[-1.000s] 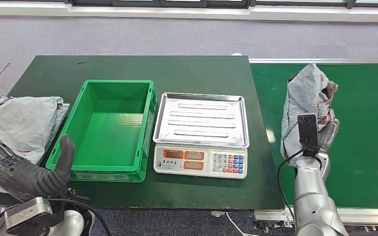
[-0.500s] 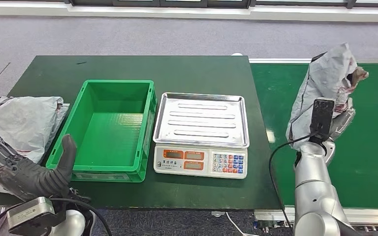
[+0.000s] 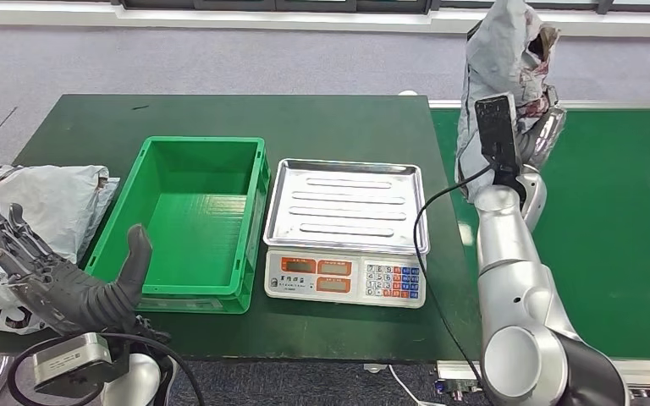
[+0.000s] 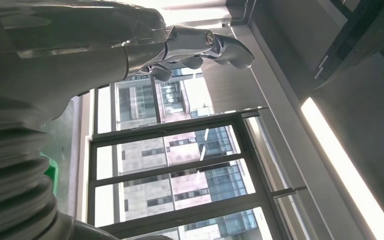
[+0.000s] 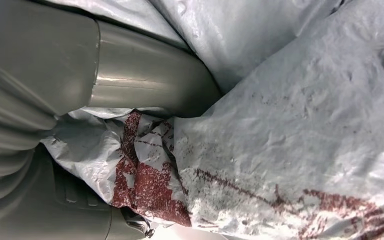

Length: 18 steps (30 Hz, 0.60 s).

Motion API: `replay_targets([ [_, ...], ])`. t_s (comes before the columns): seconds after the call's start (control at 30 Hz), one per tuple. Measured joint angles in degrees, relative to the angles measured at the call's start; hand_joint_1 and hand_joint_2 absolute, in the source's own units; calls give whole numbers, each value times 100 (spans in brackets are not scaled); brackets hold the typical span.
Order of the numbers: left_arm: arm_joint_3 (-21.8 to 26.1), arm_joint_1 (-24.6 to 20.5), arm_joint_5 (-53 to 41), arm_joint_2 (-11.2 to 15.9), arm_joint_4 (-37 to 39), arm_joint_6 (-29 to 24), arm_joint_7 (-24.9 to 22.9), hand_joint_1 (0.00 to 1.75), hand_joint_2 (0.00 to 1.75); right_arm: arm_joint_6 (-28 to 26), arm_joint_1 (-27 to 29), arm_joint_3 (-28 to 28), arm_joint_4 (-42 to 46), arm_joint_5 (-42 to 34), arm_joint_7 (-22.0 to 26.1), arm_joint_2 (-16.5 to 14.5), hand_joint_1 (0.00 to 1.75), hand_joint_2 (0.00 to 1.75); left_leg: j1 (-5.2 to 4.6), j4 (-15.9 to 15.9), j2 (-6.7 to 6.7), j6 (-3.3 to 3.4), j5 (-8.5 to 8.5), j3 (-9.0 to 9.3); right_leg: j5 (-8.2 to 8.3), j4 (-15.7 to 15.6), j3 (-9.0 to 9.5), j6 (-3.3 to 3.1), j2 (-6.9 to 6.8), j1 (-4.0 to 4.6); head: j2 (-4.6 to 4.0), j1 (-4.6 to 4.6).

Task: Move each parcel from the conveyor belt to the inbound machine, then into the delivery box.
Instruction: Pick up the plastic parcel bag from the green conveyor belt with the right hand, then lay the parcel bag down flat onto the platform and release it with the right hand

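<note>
Crinkled grey plastic film on the parcel (image 3: pixel 501 51), faintly glossy, with worn red print. Same wrinkled film on the second parcel (image 3: pixel 38 207) at the table's left edge. Smooth moulded plastic for the green crate (image 3: pixel 186 222). Ribbed, shiny metal on the scale tray (image 3: pixel 347 205). Matt green covering on the table (image 3: pixel 305 118) and belt (image 3: pixel 626 211). Polished silver metal along the right arm (image 3: pixel 508 254).

Right robot hand (image 3: pixel 542 128) raised high, gripping — left robot hand (image 3: pixel 59 283) spread wide.
</note>
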<state>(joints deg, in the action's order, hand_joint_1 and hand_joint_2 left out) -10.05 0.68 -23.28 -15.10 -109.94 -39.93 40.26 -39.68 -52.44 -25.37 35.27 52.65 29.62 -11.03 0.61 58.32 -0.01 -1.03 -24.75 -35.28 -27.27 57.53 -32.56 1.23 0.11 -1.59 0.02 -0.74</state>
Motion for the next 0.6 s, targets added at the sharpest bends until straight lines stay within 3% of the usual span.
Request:
replay_targets([
  [0.3, -29, -46, 20, 6, 41, 0, 0, 0, 175, -10, -78, 24, -110, 128, -12, -88, 175, 175, -4, 1, 1, 2, -1, -1, 1, -1, -1, 1, 3, 0, 0, 0],
  [0.6, -161, -162, 87, 15, 87, 0, 1, 0, 175, -10, -335, 255, -463, 1187, -666, -474, 175, 175, 0, -1, 7, -4, 2, -2, 1, 2, -8, -1, 11, 2, 0, 0],
])
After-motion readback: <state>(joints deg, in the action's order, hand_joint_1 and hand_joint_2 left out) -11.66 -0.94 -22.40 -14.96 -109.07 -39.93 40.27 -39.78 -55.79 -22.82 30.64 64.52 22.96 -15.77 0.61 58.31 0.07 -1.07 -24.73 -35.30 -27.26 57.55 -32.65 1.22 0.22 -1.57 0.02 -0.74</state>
